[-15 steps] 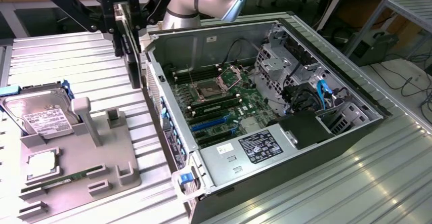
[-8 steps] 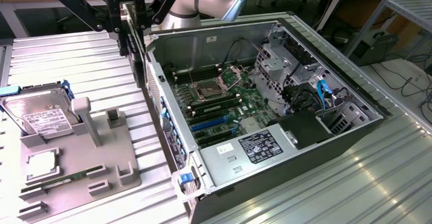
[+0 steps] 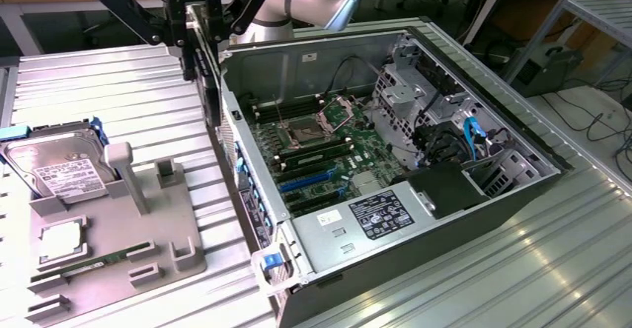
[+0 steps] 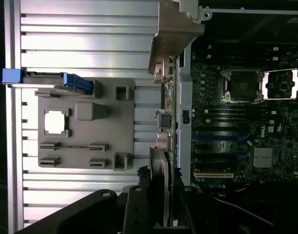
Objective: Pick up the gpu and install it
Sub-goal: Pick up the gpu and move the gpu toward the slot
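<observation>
My gripper (image 3: pixel 189 35) is shut on the gpu (image 3: pixel 204 72), which hangs edge-on below the fingers. The card is upright over the near wall of the open computer case (image 3: pixel 434 43), at the exterior view's left side of it. In the wrist view the gpu (image 4: pixel 169 105) appears as a thin green edge with its silver bracket (image 4: pixel 176 29) at the far end, running out from my gripper (image 4: pixel 161 197). It lies along the case wall, beside the motherboard (image 4: pixel 236 126). The motherboard (image 3: pixel 326 150) lies flat inside the case, with blue card slots (image 3: pixel 306 181) bare.
A grey fixture tray (image 3: pixel 148 224) sits on the ribbed metal table at the exterior view's left. It carries a hard drive (image 3: pixel 64 169), a CPU (image 3: pixel 61 239) and a memory stick (image 3: pixel 94 263). Cables and a drive cage crowd the case's right side.
</observation>
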You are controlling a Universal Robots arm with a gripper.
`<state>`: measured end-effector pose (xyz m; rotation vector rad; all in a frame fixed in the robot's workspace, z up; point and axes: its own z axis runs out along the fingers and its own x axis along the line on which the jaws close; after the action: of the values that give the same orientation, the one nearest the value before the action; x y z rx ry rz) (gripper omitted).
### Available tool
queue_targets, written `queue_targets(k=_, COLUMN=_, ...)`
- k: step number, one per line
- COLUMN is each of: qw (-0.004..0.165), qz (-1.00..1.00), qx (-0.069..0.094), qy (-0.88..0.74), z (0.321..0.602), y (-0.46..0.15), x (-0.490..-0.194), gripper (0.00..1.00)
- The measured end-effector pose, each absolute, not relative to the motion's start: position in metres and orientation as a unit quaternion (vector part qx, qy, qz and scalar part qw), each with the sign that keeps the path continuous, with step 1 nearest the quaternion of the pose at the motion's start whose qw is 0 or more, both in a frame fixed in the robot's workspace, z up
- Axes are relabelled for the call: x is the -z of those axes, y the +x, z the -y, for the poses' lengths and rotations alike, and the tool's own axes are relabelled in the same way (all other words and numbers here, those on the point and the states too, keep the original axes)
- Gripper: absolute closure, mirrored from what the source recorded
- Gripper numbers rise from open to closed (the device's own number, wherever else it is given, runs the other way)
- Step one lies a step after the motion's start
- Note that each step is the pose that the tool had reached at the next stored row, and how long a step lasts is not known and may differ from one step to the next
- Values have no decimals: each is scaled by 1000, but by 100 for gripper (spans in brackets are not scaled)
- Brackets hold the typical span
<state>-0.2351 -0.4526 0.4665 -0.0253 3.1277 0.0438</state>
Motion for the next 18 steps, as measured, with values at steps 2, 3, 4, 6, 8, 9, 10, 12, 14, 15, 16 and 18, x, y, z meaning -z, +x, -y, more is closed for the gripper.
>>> queue_targets(k=2, qw=7, qz=-1000, qx=-14, qy=-8, z=453, y=-232, x=-466, gripper=73)
queue_targets(k=3, qw=7, qz=-1000, qx=-14, qy=-8, z=453, y=-230, x=-466, gripper=73)
queue_targets(k=4, qw=7, qz=-1000, qx=-14, qy=-8, z=453, y=-229, x=-467, gripper=73)
queue_targets(k=6, qw=7, qz=-1000, qx=-14, qy=-8, z=453, y=-225, x=-466, gripper=73)
queue_targets(k=8, qw=7, qz=-1000, qx=-14, qy=-8, z=453, y=-221, x=-466, gripper=73)
queue_targets(k=9, qw=7, qz=-1000, qx=-14, qy=-8, z=453, y=-220, x=-466, gripper=73)
queue_targets(k=10, qw=7, qz=-1000, qx=-14, qy=-8, z=453, y=-219, x=-466, gripper=73)
queue_targets(k=12, qw=7, qz=-1000, qx=-14, qy=-8, z=453, y=-216, x=-466, gripper=73)
queue_targets(k=14, qw=7, qz=-1000, qx=-14, qy=-8, z=453, y=-213, x=-466, gripper=73)
queue_targets(k=15, qw=7, qz=-1000, qx=-14, qy=-8, z=453, y=-211, x=-466, gripper=73)
queue_targets(k=16, qw=7, qz=-1000, qx=-14, qy=-8, z=453, y=-210, x=-466, gripper=73)
queue_targets(k=18, qw=7, qz=-1000, qx=-14, qy=-8, z=453, y=-207, x=-467, gripper=73)
